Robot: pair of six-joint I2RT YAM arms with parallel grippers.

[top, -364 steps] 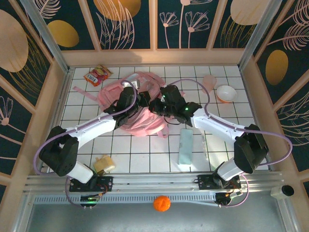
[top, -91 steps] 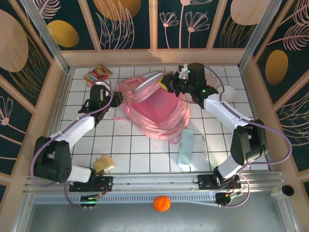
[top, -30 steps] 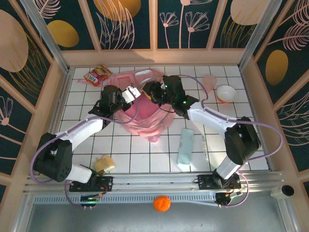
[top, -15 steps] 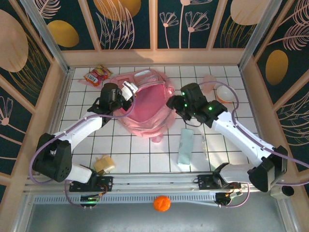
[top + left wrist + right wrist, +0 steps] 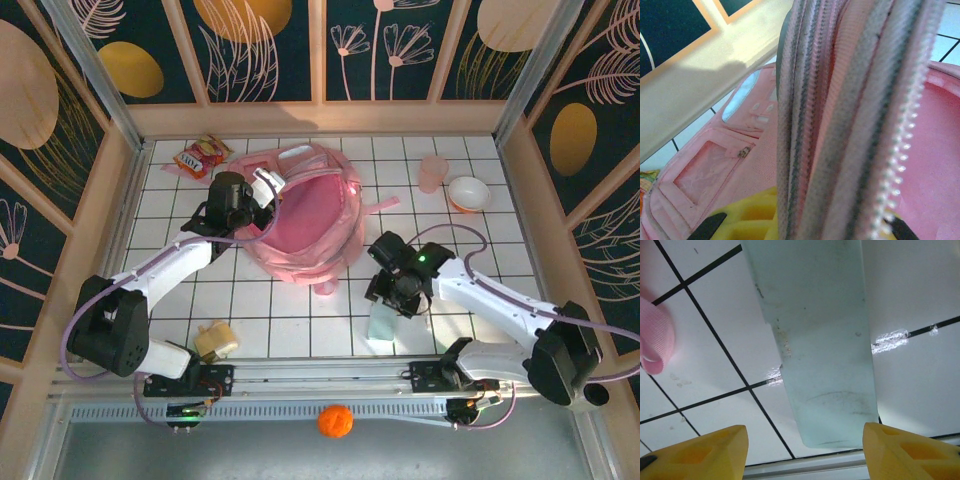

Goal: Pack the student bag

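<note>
student bag (image 5: 305, 215): lies in the upper middle of the counter (image 5: 270, 310) in the top view. Its main mouth is pulled open and the pink lining faces up.
left gripper (image 5: 262, 190): clamped on the bag's zip rim at the upper left of the mouth. In my left wrist view the zip teeth and edging run straight up between the fingertips.
right gripper (image 5: 802, 452): fingers apart, low over the pale green case (image 5: 815, 340). One yellow fingertip sits on each side of the case's near end. I can't tell whether either one touches it.
case position: flat on the tiles in the lower right of the top view, apart from the bag and close to the near rail.
step in hand: I judge this to be the pick of the case, with the bag held open to take it.
risk, pick: the case lies flat and looks smooth. If I close too high the fingers may skid off its edges, and if I close too low they may jam on the tile.
risk, shove: an off-centre close could push the case toward the rail rather than grip it.
risk, snag: the pink tab (image 5: 655, 335) of the bag lies just beside the case and could catch a finger on the lift.
risk, mouth: the left hold is on a thin, soft rim. If it slips, the opening will sag shut before the case gets there.
</note>
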